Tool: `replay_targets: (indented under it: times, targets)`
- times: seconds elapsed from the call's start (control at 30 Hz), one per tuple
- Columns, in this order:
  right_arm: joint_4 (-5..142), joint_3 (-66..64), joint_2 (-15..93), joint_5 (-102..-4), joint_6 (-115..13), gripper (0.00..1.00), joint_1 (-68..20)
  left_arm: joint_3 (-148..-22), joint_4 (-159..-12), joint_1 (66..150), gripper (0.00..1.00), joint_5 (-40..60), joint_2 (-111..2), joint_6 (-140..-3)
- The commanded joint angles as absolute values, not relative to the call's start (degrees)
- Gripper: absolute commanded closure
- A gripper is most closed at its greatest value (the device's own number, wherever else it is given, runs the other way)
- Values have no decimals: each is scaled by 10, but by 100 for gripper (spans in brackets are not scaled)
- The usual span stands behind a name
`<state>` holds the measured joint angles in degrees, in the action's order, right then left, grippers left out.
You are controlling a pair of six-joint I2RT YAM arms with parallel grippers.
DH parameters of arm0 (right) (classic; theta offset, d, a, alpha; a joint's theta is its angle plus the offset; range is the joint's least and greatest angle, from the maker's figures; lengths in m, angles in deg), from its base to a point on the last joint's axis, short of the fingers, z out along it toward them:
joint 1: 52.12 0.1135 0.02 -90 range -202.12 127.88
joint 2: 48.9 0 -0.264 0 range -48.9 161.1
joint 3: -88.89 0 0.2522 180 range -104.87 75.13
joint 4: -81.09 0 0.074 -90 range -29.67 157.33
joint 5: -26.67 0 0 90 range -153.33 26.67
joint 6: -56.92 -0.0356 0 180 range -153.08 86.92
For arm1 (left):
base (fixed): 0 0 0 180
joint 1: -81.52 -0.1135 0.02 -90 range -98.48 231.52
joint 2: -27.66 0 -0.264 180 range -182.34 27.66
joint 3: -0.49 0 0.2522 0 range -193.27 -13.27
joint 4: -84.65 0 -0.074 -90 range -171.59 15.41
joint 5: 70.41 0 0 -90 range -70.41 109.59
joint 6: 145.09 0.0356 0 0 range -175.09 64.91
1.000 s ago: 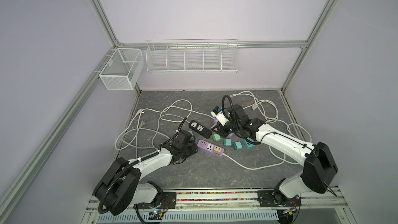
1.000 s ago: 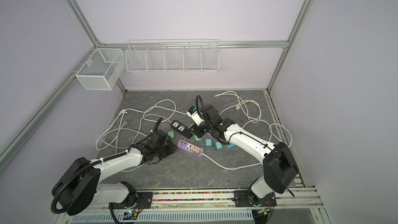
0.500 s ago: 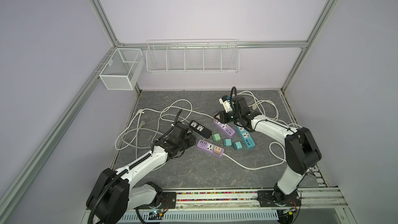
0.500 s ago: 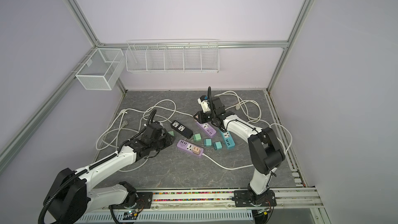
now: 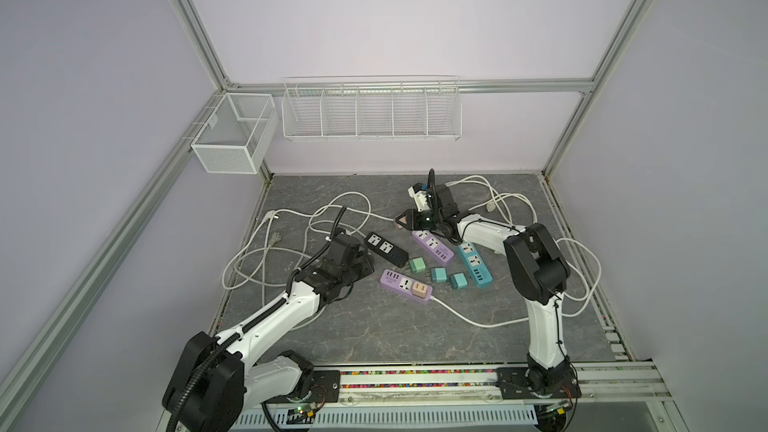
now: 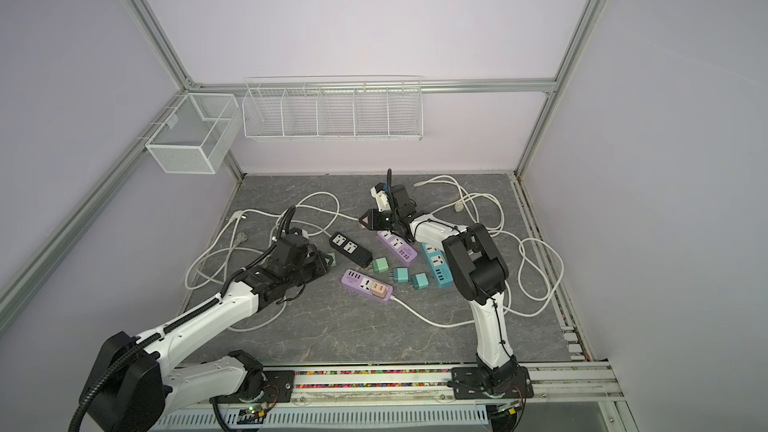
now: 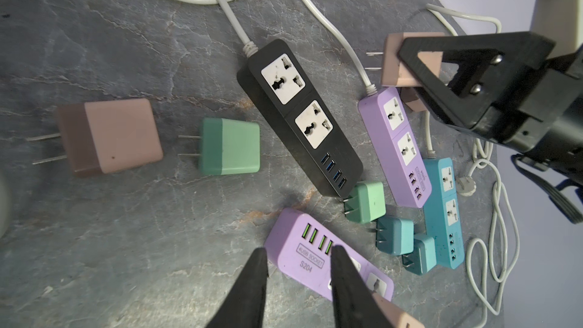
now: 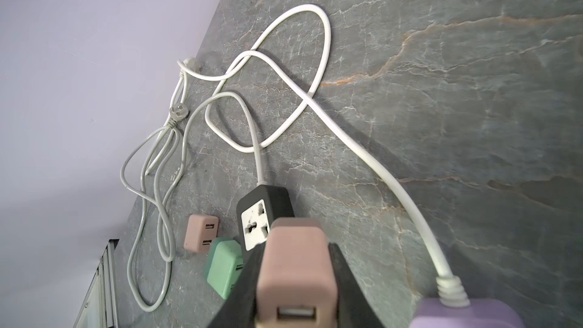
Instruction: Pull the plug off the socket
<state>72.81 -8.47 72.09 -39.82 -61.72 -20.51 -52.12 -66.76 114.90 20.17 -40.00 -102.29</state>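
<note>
There are four power strips: one black strip (image 5: 386,249), two purple strips, far (image 5: 432,247) and near (image 5: 405,286), and one blue strip (image 5: 473,264) on the right. Seven plugs show: three pink plugs, left (image 7: 116,135), far (image 7: 391,64) and near (image 7: 403,317); two green plugs (image 7: 230,149) (image 7: 367,197); two teal plugs (image 7: 394,235) (image 7: 421,255). Two wire baskets (image 5: 232,135) (image 5: 370,110) hang far.

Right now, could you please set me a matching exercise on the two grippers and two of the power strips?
Things: 1. right gripper; 2. left gripper; 3. black power strip; 4. front purple power strip.
States: A. both sockets empty; B. shut on pink plug; C. second pink plug plugged in; D. open, holding nothing.
Pairs: 1-B; 2-D; 3-A; 4-C.
</note>
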Motion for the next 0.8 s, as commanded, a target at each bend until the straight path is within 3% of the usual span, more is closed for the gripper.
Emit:
replay_targets:
  times: [0.0, 0.77]
  targets:
    - [744, -109, 746, -403, -636, 77, -196, -544, -678, 1145, 65, 216, -411, -1010]
    - [722, -172, 834, -431, -640, 69, -179, -536, -692, 1143, 64, 204, -421, -1026]
